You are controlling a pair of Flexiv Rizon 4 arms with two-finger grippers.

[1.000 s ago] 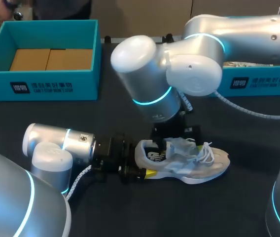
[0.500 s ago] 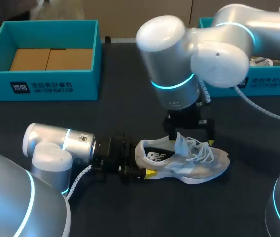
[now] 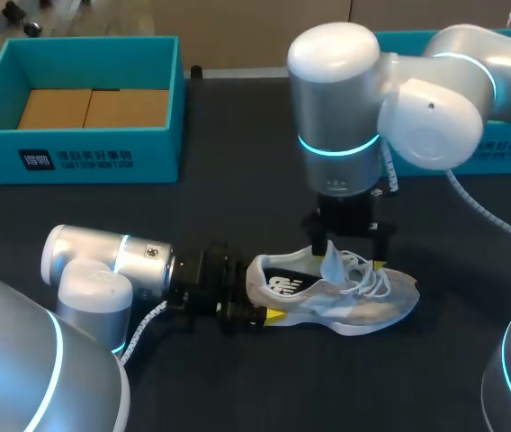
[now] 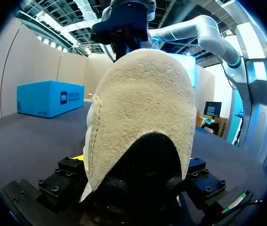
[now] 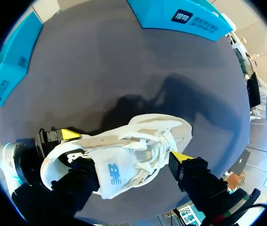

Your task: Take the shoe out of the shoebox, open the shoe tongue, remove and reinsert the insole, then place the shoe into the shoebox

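We see the shoe [image 3: 354,301] lying on the dark surface [image 3: 237,198] near its middle, out of both boxes, with the heel to the left and the toe to the right. It rests on its sole. Its pale tongue [image 3: 332,263] stands up above the white laces [image 3: 372,279].

Our left tool [image 3: 257,295] comes in low from the left and has the heel in its grip. One yellow tip shows on the near side of the heel and the other on the far side. In the left wrist view the suede heel sits between the two fingers and blocks almost everything ahead.

Our right tool [image 3: 350,252] hangs straight down over the middle of the shoe. Its fingers are spread wide, one on the heel side and one on the toe side of the laced part, and they grip nothing. The raised tongue stands between them and leans towards one finger.

A teal left box [image 3: 103,157] with brown card inside sits at the far left. A second teal right box [image 3: 507,153] sits at the far right, partly hidden behind our right arm.
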